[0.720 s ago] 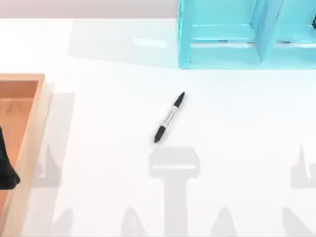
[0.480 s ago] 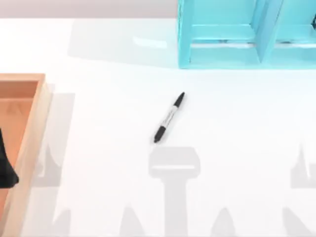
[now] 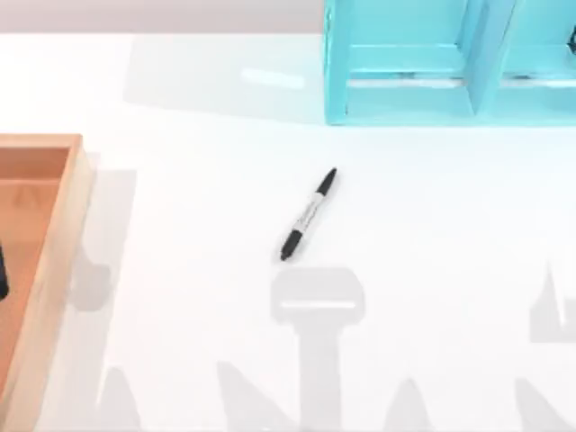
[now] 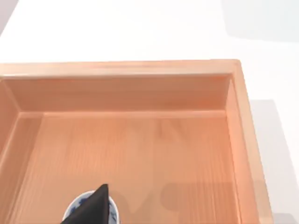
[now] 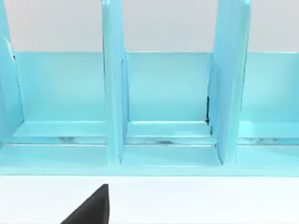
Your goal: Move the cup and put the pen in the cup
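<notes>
The pen [image 3: 309, 214], black with a pale grey middle, lies slantwise on the white table near the centre of the top view. The cup [image 4: 76, 211], white with a blue pattern, stands inside the wooden tray [image 4: 121, 68], and just its rim peeks out. A black part of my left gripper [image 4: 93, 207] hangs directly over the cup and covers most of it. In the top view a dark sliver of my left arm [image 3: 3, 274] sits over the tray [image 3: 65, 225] at the left edge. My right gripper [image 5: 93, 209] appears as a black wedge facing the cyan shelf.
A cyan shelf unit [image 3: 405, 63] with upright dividers stands at the back right of the table, and it faces the right wrist view [image 5: 163, 93]. The wooden tray has raised walls along the table's left side. White tabletop surrounds the pen.
The dark shape of my left arm over the tray has drawn back toward the left edge of the top view. The pen has not moved.
</notes>
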